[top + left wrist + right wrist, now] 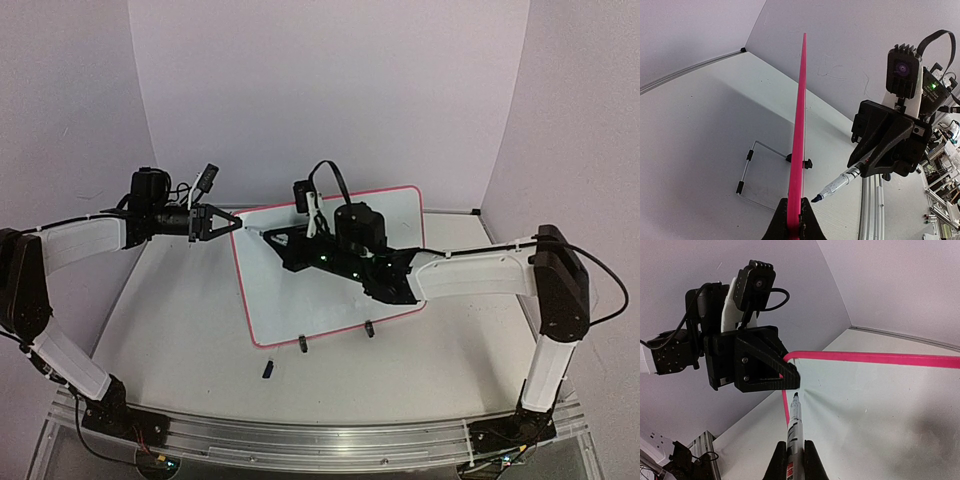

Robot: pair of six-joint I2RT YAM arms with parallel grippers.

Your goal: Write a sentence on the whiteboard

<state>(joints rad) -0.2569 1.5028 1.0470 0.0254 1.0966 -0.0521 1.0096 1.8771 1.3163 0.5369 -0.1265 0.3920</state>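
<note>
Standing whiteboard [290, 300], left edge between left fingers [222, 222]

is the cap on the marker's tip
No, in the left wrist view the marker ends in a bare blue tip with no cap over it.

White whiteboard [290, 300] with red-pink rim, black clip feet [303, 345]; silver, blue-tipped marker [837, 185]

A robotics lab is suggested, a white desk [170, 330] enclosed by plain white panels [330, 90], an aluminium rail [320, 437] fixed along its near edge, power sockets [654, 441] seen outside.
</note>
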